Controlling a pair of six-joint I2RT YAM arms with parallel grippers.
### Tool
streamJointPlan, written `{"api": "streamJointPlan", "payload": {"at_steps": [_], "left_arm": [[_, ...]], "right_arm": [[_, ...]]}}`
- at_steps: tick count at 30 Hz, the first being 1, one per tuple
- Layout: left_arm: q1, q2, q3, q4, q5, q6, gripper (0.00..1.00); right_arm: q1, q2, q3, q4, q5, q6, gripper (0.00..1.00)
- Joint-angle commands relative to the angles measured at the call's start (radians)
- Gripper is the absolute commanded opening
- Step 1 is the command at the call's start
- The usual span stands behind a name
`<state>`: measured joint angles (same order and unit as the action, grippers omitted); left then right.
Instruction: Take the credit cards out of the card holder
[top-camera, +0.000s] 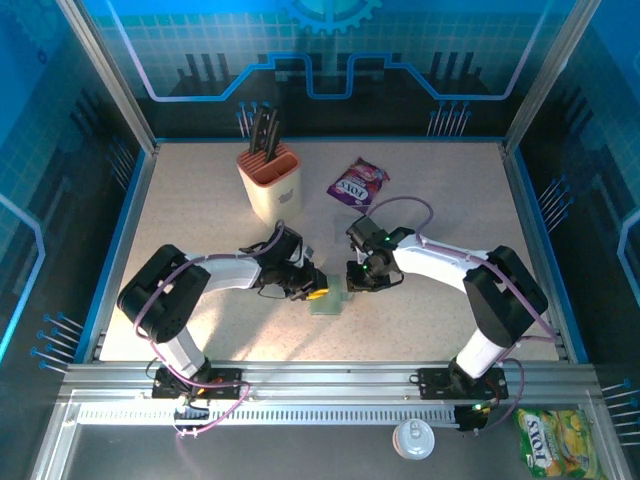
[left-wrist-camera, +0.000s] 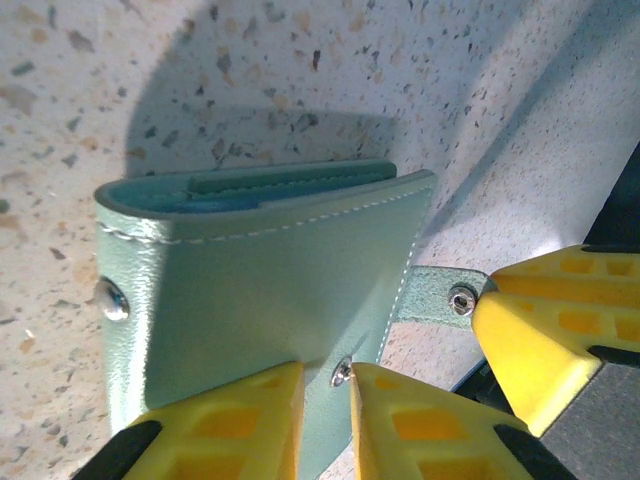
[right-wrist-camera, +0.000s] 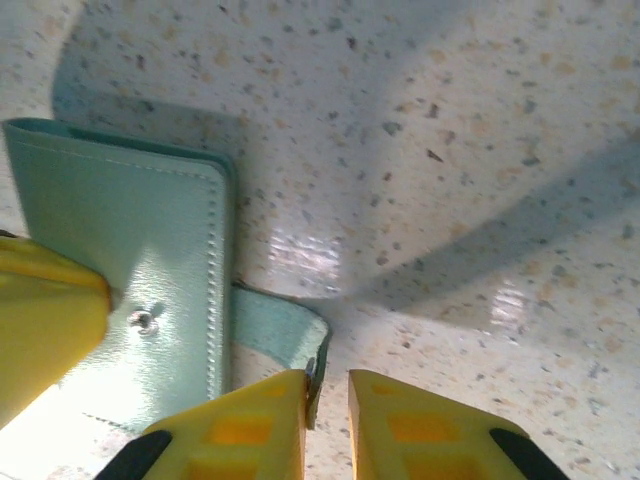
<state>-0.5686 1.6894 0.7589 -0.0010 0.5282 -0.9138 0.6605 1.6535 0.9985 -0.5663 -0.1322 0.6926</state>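
The card holder (top-camera: 328, 300) is a mint-green case lying folded shut on the speckled table between both grippers. In the left wrist view its front panel (left-wrist-camera: 250, 290) fills the middle. My left gripper (left-wrist-camera: 325, 375) stands narrowly open, with the panel's stitched edge and a snap stud in the gap. The holder's strap (right-wrist-camera: 280, 325) curls up against one finger of my right gripper (right-wrist-camera: 327, 385), which is narrowly open with a gap on the strap's other side. From above, the left gripper (top-camera: 312, 288) and the right gripper (top-camera: 355, 280) flank the holder. The credit cards are hidden inside.
A beige and orange knife block (top-camera: 270, 180) stands at the back, with a purple snack packet (top-camera: 358, 183) to its right. Blue rails edge the table. Off the table at the front lie a white lid (top-camera: 413, 438) and a yellow packet (top-camera: 548, 440).
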Motion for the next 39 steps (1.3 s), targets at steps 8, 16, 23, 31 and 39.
{"api": "streamJointPlan", "payload": {"at_steps": [8,16,23,31,39], "left_arm": [[0.002,0.001,0.055,-0.090,-0.063,0.024,0.22],[0.003,-0.030,0.074,-0.118,-0.083,0.039,0.22],[0.003,-0.062,0.116,-0.171,-0.118,0.072,0.22],[0.007,-0.066,0.162,-0.282,-0.151,0.137,0.10],[0.008,-0.077,0.116,-0.279,-0.130,0.136,0.03]], "right_arm": [[-0.033,0.028,-0.052,0.098,-0.093,0.025,0.17],[-0.037,0.008,-0.049,0.066,-0.072,0.005,0.03],[-0.035,-0.027,-0.011,0.024,-0.073,-0.007,0.00],[-0.009,-0.056,0.078,-0.076,-0.058,-0.025,0.00],[0.024,-0.096,0.147,-0.140,-0.045,-0.010,0.00]]}}
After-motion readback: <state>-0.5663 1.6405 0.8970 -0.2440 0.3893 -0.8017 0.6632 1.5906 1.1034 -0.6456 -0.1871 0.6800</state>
